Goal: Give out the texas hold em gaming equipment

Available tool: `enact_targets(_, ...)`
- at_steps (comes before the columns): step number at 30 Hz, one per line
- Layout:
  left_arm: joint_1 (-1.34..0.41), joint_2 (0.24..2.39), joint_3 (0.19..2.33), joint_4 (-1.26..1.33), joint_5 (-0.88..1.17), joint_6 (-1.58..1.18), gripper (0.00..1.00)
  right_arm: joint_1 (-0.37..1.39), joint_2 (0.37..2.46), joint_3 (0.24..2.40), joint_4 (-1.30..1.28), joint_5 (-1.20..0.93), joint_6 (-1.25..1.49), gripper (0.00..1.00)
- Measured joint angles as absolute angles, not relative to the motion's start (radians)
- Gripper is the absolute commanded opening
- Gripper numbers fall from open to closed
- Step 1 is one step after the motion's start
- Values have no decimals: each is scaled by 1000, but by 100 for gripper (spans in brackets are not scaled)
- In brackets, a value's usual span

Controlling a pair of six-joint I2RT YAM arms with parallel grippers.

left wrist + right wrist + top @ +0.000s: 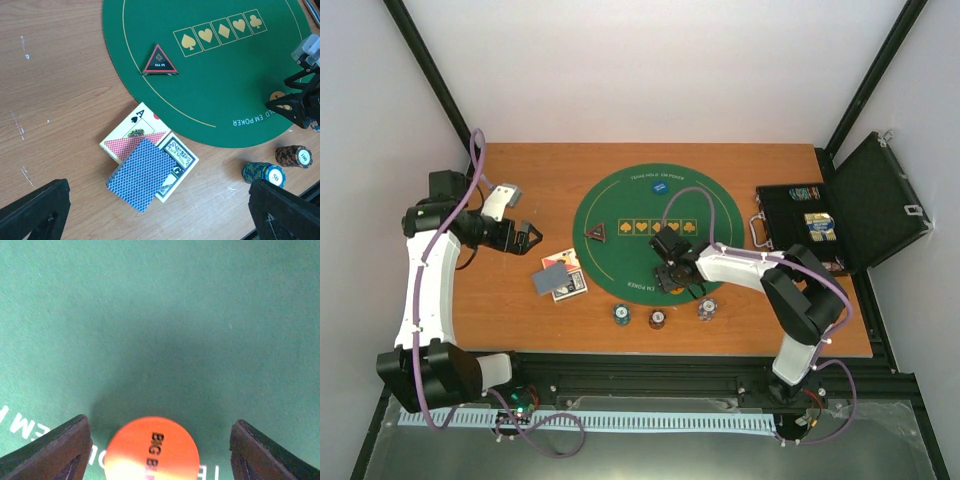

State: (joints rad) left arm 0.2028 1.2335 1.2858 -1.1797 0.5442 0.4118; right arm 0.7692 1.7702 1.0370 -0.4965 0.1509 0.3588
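My right gripper (670,281) is open, low over the near part of the round green mat (620,205). In the right wrist view an orange disc (151,450) marked "BIG B" lies flat on the mat (160,315) between my fingers (50,452), touching neither. My left gripper (527,239) is open and empty, above the wood left of the mat. Below it a grey-blue-backed deck (141,173) lies across a card box (180,159) and a red-backed ace packet (134,131). A red-black triangular marker (159,61) and a blue disc (661,186) sit on the mat. Three chip stacks (621,314) (658,319) (707,310) stand near the mat's front.
A black hinged case (868,200) lies open at the table's right edge with more chips and cards inside. The green (263,173) and brown (294,156) chip stacks stand close to the table's near edge. My right gripper (295,105) shows in the left wrist view.
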Motion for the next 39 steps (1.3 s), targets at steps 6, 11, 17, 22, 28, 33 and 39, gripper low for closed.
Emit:
enact_targets(6, 203, 1215, 1286, -1181, 540, 412, 100, 775, 1743, 993, -493, 166, 372, 71)
enact_targets(11, 203, 1205, 1286, -1185, 532, 413, 100, 775, 1708, 964, -501, 172, 375, 67)
enact_targets(17, 203, 1205, 1286, -1186, 528, 413, 100, 775, 1687, 943, -505, 170, 376, 68)
enact_targets(22, 203, 1190, 1287, -1188, 524, 413, 100, 775, 1687, 939, -500, 168, 375, 69)
enact_targets(28, 203, 1179, 1292, -1199, 520, 416, 100, 774, 1686, 921, -488, 149, 376, 73)
enact_targets(33, 203, 1179, 1297, -1205, 520, 416, 100, 774, 1679, 909, -472, 140, 379, 71)
enact_targets(39, 203, 1179, 1303, -1206, 519, 416, 100, 772, 1678, 907, -469, 141, 385, 62)
